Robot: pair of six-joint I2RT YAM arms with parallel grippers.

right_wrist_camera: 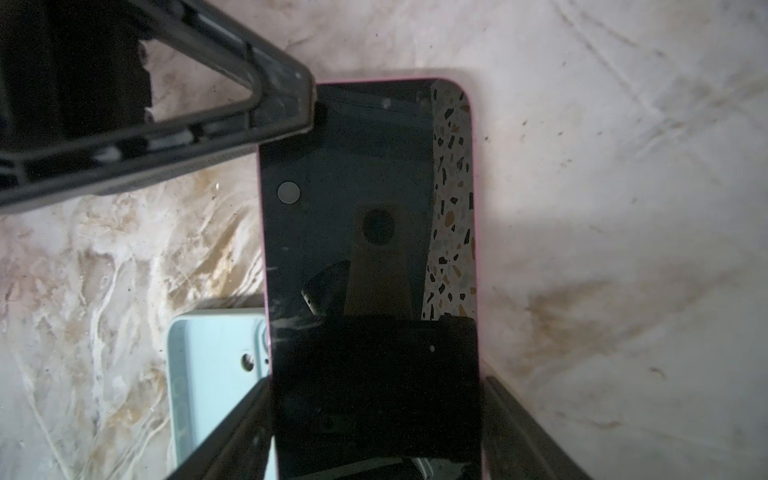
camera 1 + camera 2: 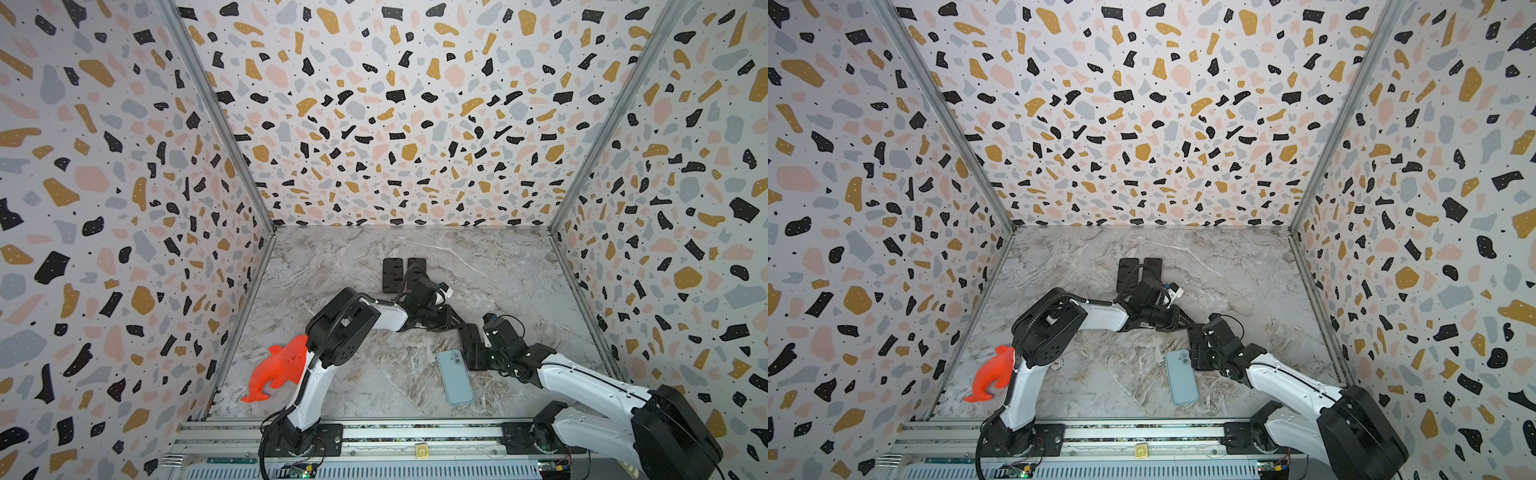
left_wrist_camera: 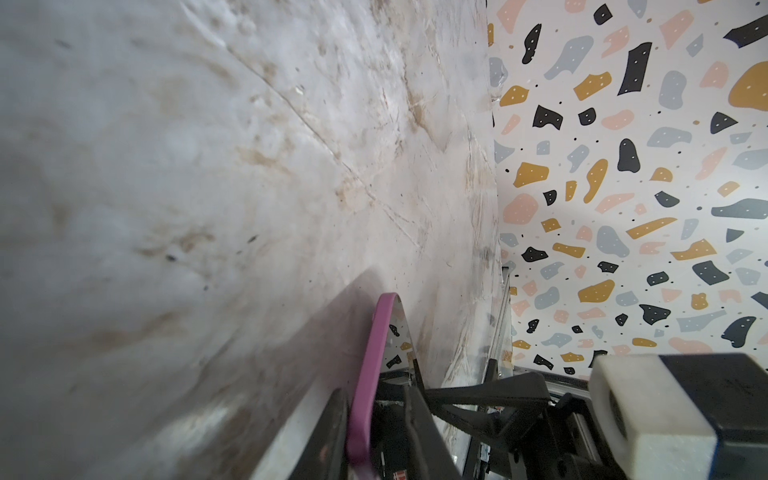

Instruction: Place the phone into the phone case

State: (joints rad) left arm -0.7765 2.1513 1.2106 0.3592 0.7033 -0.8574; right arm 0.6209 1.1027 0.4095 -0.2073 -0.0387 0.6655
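The phone [image 1: 353,199] has a dark screen and a pink rim, and it faces screen-up just above the marble table. My right gripper [image 1: 374,386] is shut on it across its width near one end. My left gripper [image 3: 374,399] is closing on the pink edge [image 3: 376,353] at the phone's far corner, and one of its fingers [image 1: 266,112] lies over that corner. In both top views the grippers [image 2: 459,324] [image 2: 478,355] meet at the phone [image 2: 469,338]. The light blue phone case [image 2: 455,376] lies flat beside it, camera cutout towards the back, also seen in the right wrist view [image 1: 216,357].
Two flat black slabs [image 2: 392,274] [image 2: 417,266] lie side by side at the back of the table, behind my left arm. An orange toy dolphin [image 2: 276,368] rests by the left wall. Terrazzo walls enclose three sides, and a metal rail [image 2: 415,434] runs along the front.
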